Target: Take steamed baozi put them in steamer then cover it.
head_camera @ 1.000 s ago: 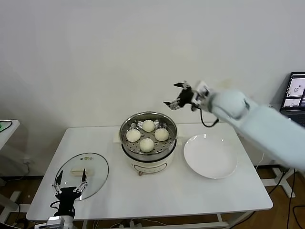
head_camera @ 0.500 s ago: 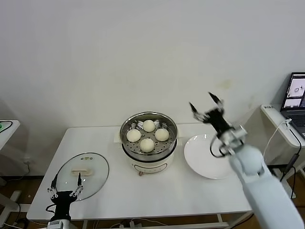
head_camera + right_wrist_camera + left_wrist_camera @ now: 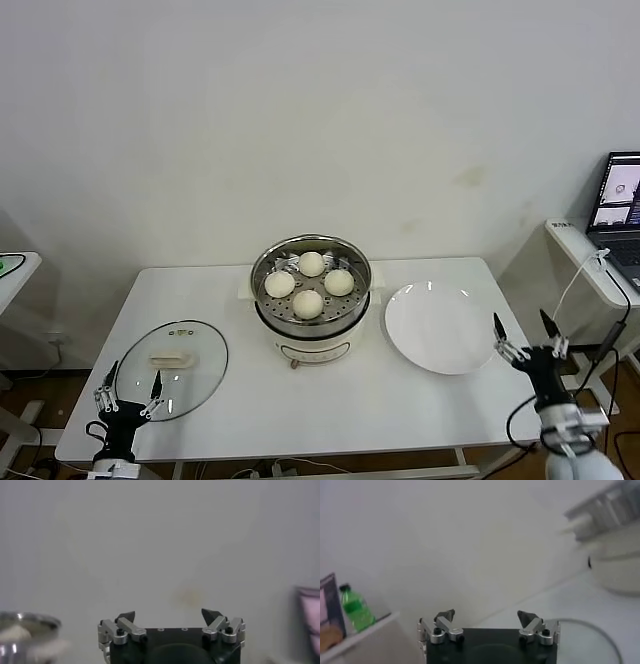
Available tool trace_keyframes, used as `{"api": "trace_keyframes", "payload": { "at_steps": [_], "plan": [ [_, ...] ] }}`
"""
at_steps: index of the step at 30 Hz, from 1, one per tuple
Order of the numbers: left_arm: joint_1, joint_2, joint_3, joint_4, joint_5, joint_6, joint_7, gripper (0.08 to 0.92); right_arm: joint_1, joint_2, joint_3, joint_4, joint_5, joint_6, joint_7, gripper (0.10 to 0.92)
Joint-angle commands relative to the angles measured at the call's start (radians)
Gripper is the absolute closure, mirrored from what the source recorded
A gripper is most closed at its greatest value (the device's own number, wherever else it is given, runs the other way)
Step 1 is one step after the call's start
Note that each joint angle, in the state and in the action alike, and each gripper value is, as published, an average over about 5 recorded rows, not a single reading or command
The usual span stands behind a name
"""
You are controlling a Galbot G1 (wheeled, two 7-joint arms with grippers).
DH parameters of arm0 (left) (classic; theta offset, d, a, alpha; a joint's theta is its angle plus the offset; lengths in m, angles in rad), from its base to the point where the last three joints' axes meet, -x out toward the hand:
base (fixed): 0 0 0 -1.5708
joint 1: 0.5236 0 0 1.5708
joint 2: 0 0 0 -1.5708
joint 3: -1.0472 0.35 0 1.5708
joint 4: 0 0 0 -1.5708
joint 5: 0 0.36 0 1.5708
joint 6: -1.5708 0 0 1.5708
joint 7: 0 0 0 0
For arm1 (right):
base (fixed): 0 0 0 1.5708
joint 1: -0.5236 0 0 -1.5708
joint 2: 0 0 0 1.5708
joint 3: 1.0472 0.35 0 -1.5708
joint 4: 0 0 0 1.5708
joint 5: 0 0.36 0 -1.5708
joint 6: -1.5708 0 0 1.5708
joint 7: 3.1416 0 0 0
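Four buns (image 3: 308, 286) sit in the uncovered steamer (image 3: 311, 298). The glass lid (image 3: 172, 368) lies flat left of it. Left gripper (image 3: 129, 391) and right gripper (image 3: 524, 334) hover low, fingers spread, empty.

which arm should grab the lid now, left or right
Left, probably. The left pincer is open at the near edge of the cover, which lies flat on the table left of the steamer. All four steamed baozi are already inside. The right pincer, also open, sits to the near right of the plate.
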Motion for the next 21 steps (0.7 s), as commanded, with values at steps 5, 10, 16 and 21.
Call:
{"api": "trace_keyframes", "payload": {
  "at_steps": [5,10,16,21],
  "plan": [
    [-0.110,0.075,0.039,0.137,0.489,0.027,-0.024,0.177,-0.157,0.094,0.075,0.074,0.048,0.039,-0.059,0.202],
    [-0.157,0.090,0.044,0.181,0.505,0.037,-0.011,0.177,-0.164,0.099,0.058,0.104,0.052,0.031,-0.061,0.203],
    [-0.196,0.099,0.049,0.195,0.503,0.043,-0.006,0.177,-0.169,0.096,0.057,0.112,0.063,0.029,-0.061,0.203],
    [-0.224,0.099,0.061,0.217,0.514,0.044,-0.004,0.177,-0.169,0.103,0.044,0.117,0.056,0.034,-0.056,0.203]
  ]
}}
